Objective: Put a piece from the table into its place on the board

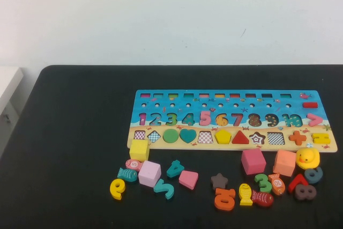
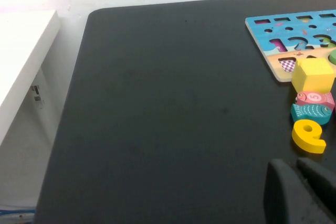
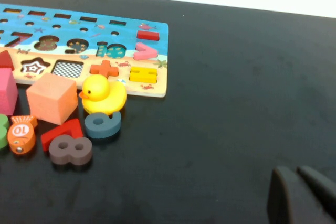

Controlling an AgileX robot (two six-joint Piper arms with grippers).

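The board (image 1: 225, 96) lies on the black table (image 1: 75, 132), far of centre. The yellow pentagon piece (image 1: 223, 137) sits flat in its cut-out in the board's lower row, between a checkered hole and a red triangle. Neither arm shows in the high view. My left gripper (image 2: 294, 169) hovers over bare table near the board's left end (image 2: 265, 30), shut and holding nothing. My right gripper (image 3: 294, 174) hangs shut and empty over bare table, off the board's right end (image 3: 157, 30).
Loose pieces lie along the board's near edge: a yellow cube (image 1: 139, 149), a pink cube (image 1: 149, 174), a pink trapezoid piece (image 1: 188, 179), a yellow duck (image 1: 307, 157), an orange cube (image 1: 284, 162), and several numbers and fish. A white shelf (image 2: 21, 56) stands left of the table.
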